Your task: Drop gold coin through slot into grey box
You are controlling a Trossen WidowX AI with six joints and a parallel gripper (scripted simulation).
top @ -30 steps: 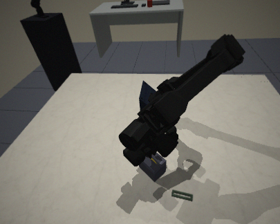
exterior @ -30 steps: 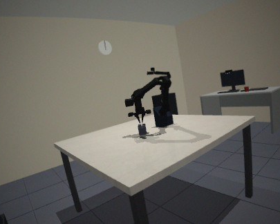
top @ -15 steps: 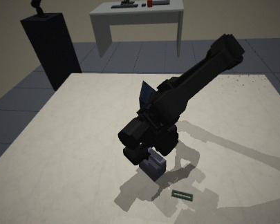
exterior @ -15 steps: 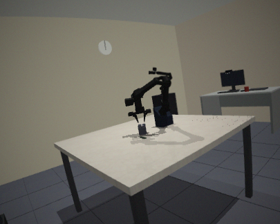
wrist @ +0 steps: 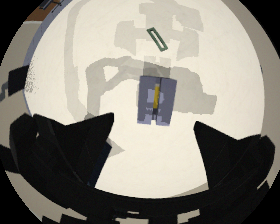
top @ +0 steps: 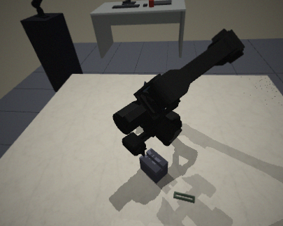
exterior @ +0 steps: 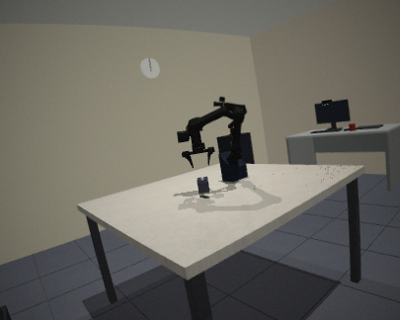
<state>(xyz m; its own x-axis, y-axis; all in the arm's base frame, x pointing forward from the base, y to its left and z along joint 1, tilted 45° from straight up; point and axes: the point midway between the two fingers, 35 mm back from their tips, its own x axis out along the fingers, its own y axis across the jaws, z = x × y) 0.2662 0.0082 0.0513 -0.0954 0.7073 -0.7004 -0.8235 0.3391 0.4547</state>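
Note:
The grey box (top: 154, 167) (exterior: 202, 185) (wrist: 145, 104) stands on the white table (top: 70, 139). In the wrist view a thin gold strip, the coin (wrist: 155, 95), shows edge-on in the slot of the box's lid; I cannot tell how deep it sits. My gripper (top: 151, 139) (exterior: 200, 160) (wrist: 156, 121) is open wide and empty. It hangs straight above the box, clear of it. The dark-green holder (top: 184, 197) (wrist: 156, 39) lies empty on the table a little in front of the box; it also shows as a small dark mark in the exterior view (exterior: 203, 197).
The arm's base (exterior: 232, 169) stands on the table behind the box. A tall black pedestal (top: 51, 49) stands off the table at the back left. A grey desk (top: 137, 14) (exterior: 342, 140) with a monitor stands far behind.

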